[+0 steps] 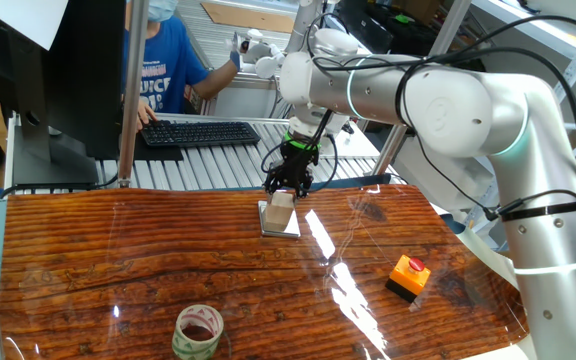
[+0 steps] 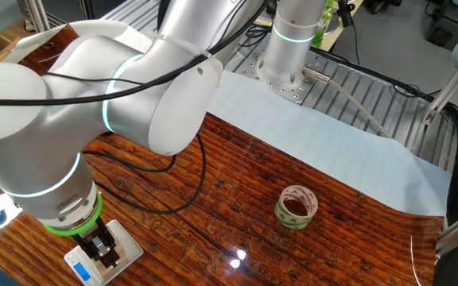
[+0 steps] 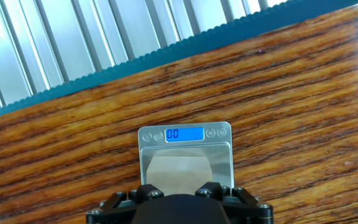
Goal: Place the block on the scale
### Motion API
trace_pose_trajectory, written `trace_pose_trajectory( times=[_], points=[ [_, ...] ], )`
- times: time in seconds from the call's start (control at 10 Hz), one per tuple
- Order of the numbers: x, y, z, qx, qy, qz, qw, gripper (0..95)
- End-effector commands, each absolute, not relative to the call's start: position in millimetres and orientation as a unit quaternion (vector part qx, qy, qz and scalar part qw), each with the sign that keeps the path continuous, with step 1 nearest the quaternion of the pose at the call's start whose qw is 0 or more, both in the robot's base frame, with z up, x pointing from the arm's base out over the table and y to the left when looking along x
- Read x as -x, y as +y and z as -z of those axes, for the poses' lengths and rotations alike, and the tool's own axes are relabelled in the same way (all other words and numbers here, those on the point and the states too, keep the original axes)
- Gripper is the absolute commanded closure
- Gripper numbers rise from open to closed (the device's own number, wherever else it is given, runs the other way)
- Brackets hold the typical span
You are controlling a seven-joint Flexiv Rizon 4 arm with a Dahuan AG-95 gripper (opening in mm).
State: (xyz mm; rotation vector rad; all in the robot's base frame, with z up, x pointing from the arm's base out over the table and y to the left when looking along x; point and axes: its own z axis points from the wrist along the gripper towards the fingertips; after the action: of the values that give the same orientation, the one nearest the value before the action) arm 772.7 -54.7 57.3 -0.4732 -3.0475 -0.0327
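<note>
The block (image 1: 282, 209) is a light-tan wooden cube held between the fingers of my gripper (image 1: 288, 188), directly over the scale (image 1: 290, 229). The scale is a thin silver plate lying on the wooden table. In the hand view the block (image 3: 178, 170) fills the middle of the scale's plate (image 3: 224, 155), and the blue display (image 3: 184, 134) reads 0.0. My gripper (image 3: 179, 194) is shut on the block. I cannot tell whether the block's underside touches the plate. In the other fixed view the gripper (image 2: 106, 251) stands over the scale (image 2: 126, 241) and mostly hides the block.
A tape roll (image 1: 198, 332) lies near the table's front; it also shows in the other fixed view (image 2: 296, 206). An orange button box (image 1: 408, 276) sits at the right. A keyboard (image 1: 198, 132) and a person are beyond the far edge.
</note>
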Motion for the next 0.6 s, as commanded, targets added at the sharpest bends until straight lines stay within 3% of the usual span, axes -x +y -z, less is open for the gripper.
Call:
trace_pose_trajectory(
  times=[0.1, 0.2, 0.3, 0.6],
  points=[
    [-773.4, -54.9, -56.6, 0.163, -0.986, 0.012, 0.031, 19.0],
    [-773.4, -54.9, -56.6, 0.167, -0.985, 0.014, 0.032, 19.0],
    [-773.4, -54.9, -56.2, 0.173, -0.984, 0.015, 0.033, 0.0],
    [-773.5, -54.9, -56.0, 0.173, -0.984, 0.016, 0.033, 0.0]
  ],
)
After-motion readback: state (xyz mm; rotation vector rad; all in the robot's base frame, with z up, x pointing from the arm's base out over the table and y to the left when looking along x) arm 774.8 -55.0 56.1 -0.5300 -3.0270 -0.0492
